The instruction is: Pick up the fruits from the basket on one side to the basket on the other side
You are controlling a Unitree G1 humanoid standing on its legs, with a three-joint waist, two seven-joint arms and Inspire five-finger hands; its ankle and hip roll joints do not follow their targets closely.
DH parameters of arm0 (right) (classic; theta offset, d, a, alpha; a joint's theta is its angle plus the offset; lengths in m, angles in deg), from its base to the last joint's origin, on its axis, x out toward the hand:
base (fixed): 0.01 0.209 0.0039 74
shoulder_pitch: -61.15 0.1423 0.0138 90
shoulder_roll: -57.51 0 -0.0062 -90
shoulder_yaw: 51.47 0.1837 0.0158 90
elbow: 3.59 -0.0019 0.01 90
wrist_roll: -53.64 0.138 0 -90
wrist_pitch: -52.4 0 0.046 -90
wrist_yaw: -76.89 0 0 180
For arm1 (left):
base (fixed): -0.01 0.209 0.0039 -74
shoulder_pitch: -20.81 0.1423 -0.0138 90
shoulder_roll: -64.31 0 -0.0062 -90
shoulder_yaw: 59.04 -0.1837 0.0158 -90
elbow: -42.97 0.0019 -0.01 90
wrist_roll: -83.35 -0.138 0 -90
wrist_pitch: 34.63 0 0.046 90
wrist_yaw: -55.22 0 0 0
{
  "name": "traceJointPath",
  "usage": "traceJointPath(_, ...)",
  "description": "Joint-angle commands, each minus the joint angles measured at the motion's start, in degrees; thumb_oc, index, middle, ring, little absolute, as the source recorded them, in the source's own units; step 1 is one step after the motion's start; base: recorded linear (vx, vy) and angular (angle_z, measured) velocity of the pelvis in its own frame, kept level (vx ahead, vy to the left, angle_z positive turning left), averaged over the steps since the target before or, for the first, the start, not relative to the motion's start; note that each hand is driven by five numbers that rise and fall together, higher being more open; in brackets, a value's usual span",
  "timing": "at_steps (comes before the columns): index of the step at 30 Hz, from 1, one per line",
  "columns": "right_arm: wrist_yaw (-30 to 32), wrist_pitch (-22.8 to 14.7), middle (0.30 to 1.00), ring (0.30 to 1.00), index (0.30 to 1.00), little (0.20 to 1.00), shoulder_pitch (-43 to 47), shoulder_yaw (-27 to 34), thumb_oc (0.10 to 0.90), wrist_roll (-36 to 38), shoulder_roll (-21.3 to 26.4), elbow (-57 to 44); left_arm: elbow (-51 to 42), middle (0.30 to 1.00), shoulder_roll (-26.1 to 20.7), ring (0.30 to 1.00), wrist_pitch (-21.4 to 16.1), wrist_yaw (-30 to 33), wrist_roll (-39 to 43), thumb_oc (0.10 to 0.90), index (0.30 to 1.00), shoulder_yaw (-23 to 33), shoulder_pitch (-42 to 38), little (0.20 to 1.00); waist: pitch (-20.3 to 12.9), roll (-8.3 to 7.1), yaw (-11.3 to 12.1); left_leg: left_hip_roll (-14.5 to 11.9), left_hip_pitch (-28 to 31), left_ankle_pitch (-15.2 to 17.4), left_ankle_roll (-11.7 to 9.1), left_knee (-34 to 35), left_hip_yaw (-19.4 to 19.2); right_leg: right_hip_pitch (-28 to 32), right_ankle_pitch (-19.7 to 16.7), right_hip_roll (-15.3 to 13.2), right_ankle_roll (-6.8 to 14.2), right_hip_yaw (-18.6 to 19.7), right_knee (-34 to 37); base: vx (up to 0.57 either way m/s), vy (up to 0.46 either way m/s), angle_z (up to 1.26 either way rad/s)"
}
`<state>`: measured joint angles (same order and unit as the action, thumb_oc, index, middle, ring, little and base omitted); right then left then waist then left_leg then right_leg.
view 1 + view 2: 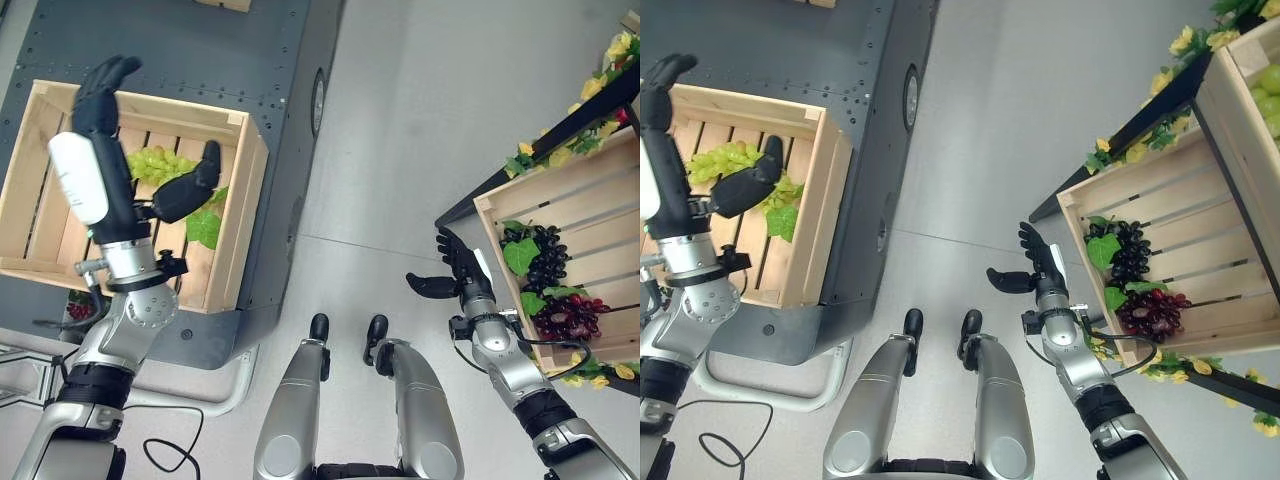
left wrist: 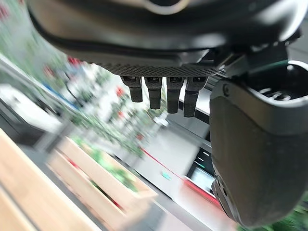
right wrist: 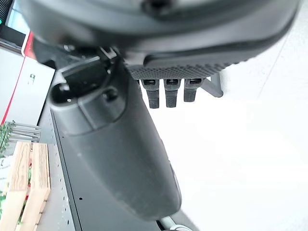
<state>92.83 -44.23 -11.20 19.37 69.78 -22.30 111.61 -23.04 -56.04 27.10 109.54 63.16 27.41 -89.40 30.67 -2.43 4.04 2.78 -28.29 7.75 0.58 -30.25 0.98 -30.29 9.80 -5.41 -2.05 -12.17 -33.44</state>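
Left robot hand raised empty, fingers straight, over left crate holding green grapes, probably about to grasp them. Right robot hand spread empty beside right crate, dark grapes inside, likely next.

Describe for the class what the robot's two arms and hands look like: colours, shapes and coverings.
Both arms are silver-grey metal with rounded joints and black bands near the elbows. Each ends in a dark hand with slim segmented fingers and a thicker thumb. The left hand carries a smooth white cover along its back; the right hand shows a narrow white strip along its side.
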Motion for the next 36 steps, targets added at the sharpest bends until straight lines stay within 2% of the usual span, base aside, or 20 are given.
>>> traceJointPath(1,-2.1,-4.7,0.900,0.900,0.900,0.900,1.6,1.4,0.800,-1.8,4.1,-4.2,-1.4,0.900,-4.2,0.900,1.4,6.1,-0.9,0.800,0.900,4.7,-1.5,0.900,-0.9,3.46,-0.1,1.6,1.8,-0.6,0.0,2.2,-4.2,4.5,1.7,1.5,-0.7,-1.3,0.0,0.03,0.041,0.15)
traceJointPath(9,-5.4,-4.4,0.900,0.900,0.900,0.900,2.6,-1.0,0.800,-1.0,6.6,-3.8,14.5,0.900,-11.1,0.900,10.1,9.3,0.3,0.800,0.900,2.7,-1.0,0.900,-0.9,3.73,0.0,0.4,-0.8,-0.1,0.0,-1.1,-4.9,2.8,3.1,0.5,-1.5,-2.2,-3.1,0.02,0.051,0.09)
traceJointPath(12,-6.3,-4.5,0.900,0.900,0.900,0.900,3.6,-2.0,0.800,-0.1,7.5,-2.8,20.8,0.900,-13.0,0.900,11.1,8.0,-0.5,0.800,0.900,1.0,-2.8,0.900,-0.9,3.66,-0.2,0.0,-1.9,0.5,0.1,-2.9,-5.1,2.1,4.0,0.3,-1.9,-2.2,-4.7,0.02,0.047,0.05)
traceJointPath(16,-8.0,-4.6,0.900,0.900,0.900,0.900,4.8,-3.0,0.800,0.7,8.4,-1.5,24.8,0.900,-14.4,0.900,13.7,4.2,-2.2,0.800,0.900,-2.0,-4.7,0.900,-0.9,3.52,-0.3,-0.4,-3.2,0.3,0.0,-4.2,-5.2,1.3,4.5,0.3,-2.2,-2.2,-5.7,0.02,0.044,0.04)
traceJointPath(18,-8.9,-4.3,0.900,0.900,0.900,0.900,6.4,-4.3,0.800,1.0,9.1,-0.7,27.8,0.900,-15.8,0.900,15.2,2.7,-4.6,0.800,0.900,-5.6,-7.0,0.900,-0.9,3.37,-0.6,-0.7,-4.2,0.0,-0.1,-4.5,-5.2,0.4,4.5,0.5,-2.3,-2.1,-6.1,0.00,0.045,0.03)
traceJointPath(23,-10.5,-3.6,0.900,0.900,0.900,0.900,9.6,-6.9,0.800,1.5,10.7,0.6,28.5,0.900,-18.7,0.900,17.6,2.4,-10.8,0.800,0.900,-13.2,-13.7,0.900,-0.9,3.22,-0.9,-1.4,-6.7,-0.3,-0.2,-4.8,-5.4,-2.0,4.5,0.7,-2.5,-2.0,-7.0,-0.03,0.044,0.03)
traceJointPath(24,-11.2,-3.7,0.900,0.900,0.900,0.900,10.4,-7.3,0.800,1.7,11.5,1.4,27.9,0.900,-19.9,0.900,19.0,1.3,-10.9,0.800,0.900,-16.1,-16.2,0.900,-0.9,3.37,-0.9,-1.5,-7.6,-0.4,-0.2,-4.8,-5.4,-3.0,4.5,0.7,-2.5,-2.1,-7.3,-0.03,0.056,0.06)
traceJointPath(29,-13.3,-3.7,0.900,0.900,0.900,0.900,10.7,-8.1,0.800,1.5,13.5,2.4,28.2,0.900,-22.3,0.900,23.9,-2.0,-14.4,0.800,0.900,-22.2,-21.9,0.900,-0.9,3.52,-1.5,-1.9,-9.8,-0.9,-0.3,-4.6,-5.8,-5.2,4.0,0.7,-2.3,-2.1,-7.3,-0.03,0.067,0.02)
traceJointPath(36,-16.7,-3.9,0.900,0.900,0.900,0.900,12.8,-9.3,0.800,4.0,15.4,5.4,32.3,0.900,-23.0,0.900,30.4,-4.9,-19.9,0.800,0.900,-31.8,-29.9,0.900,-0.9,3.64,-2.4,-2.4,-11.6,-1.8,-0.7,-3.8,-6.5,-7.2,3.2,0.7,-2.0,-2.2,-6.5,-0.03,0.086,0.03)
